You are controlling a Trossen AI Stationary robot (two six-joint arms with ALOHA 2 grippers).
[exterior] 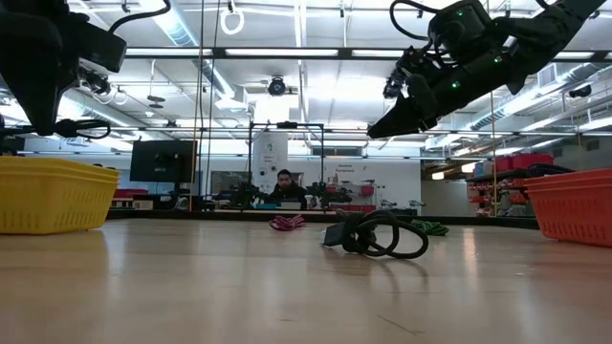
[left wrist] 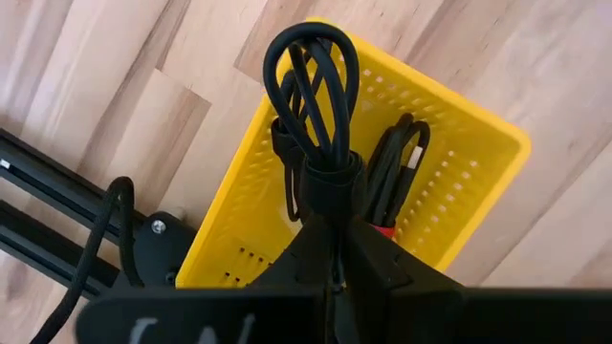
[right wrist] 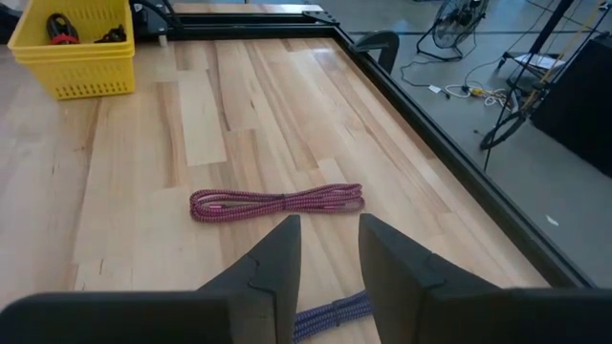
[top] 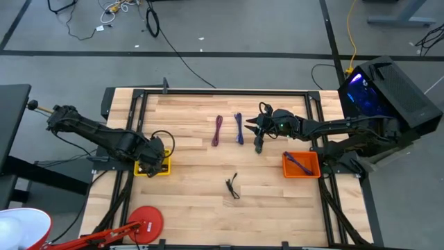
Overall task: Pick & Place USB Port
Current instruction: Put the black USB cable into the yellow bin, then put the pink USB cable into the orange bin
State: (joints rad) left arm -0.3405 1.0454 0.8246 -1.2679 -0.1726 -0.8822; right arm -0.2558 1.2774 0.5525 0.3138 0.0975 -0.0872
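Note:
My left gripper (left wrist: pixel 330 250) hangs over the yellow basket (top: pixel 154 168) at the table's left side, shut on a coiled black cable (left wrist: pixel 314 91). A second black cable (left wrist: pixel 397 162) lies inside the basket. My right gripper (right wrist: pixel 330 256) is open and empty, raised above the table right of centre, just over the blue cable (top: pixel 238 128). A maroon cable (right wrist: pixel 277 203) lies flat beside the blue one. Another black cable (top: pixel 232 186) lies loose on the table nearer the near edge. My left gripper pinches the coiled black cable between its two fingers at the bundle's strapped end (left wrist: pixel 330 182). It comes from above, pointing down. The loops (left wrist: pixel 311 57) stick out beyond the fingertips, lifted clear above the yellow basket's floor.
An orange basket (top: pixel 302 165) with a purple cable (top: pixel 298 161) in it stands at the table's right side. A dark frame rail (top: pixel 222 92) runs along the far edge. Bare wood lies between the two baskets. A person (exterior: pixel 284 186) sits far behind the table.

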